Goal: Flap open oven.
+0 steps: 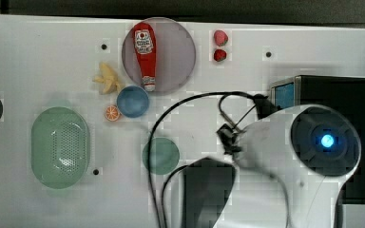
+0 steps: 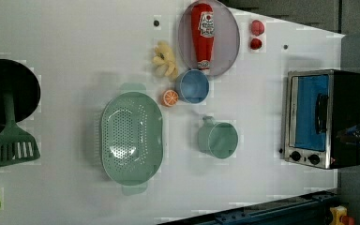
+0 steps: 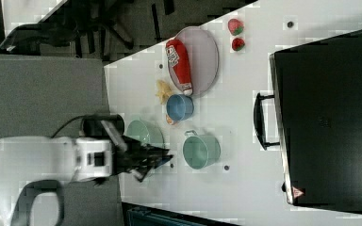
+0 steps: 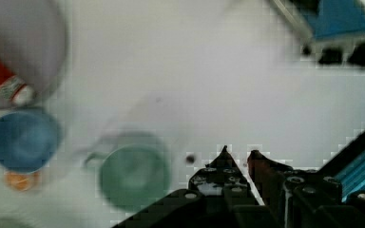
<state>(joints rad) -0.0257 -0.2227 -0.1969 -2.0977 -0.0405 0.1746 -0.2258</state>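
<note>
Fingers (image 4: 236,153) stand nearly pressed together, a slim gap between the tips, gripping nothing, above bare desk (image 2: 75,42) near the green cup (image 4: 133,176). At a desk corner sits the oven (image 2: 322,118), door shut. It looks heavy and rigid; the glass is slick and breakable, so hook the bar handle (image 3: 260,121) and let the hinged door swing down.

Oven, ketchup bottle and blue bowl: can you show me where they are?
oven (image 2: 312,112), left view, on its blue glass door.
ketchup bottle (image 1: 145,52), top view, on the red body.
blue bowl (image 2: 193,86), left view, on the inside of the bowl.
</note>
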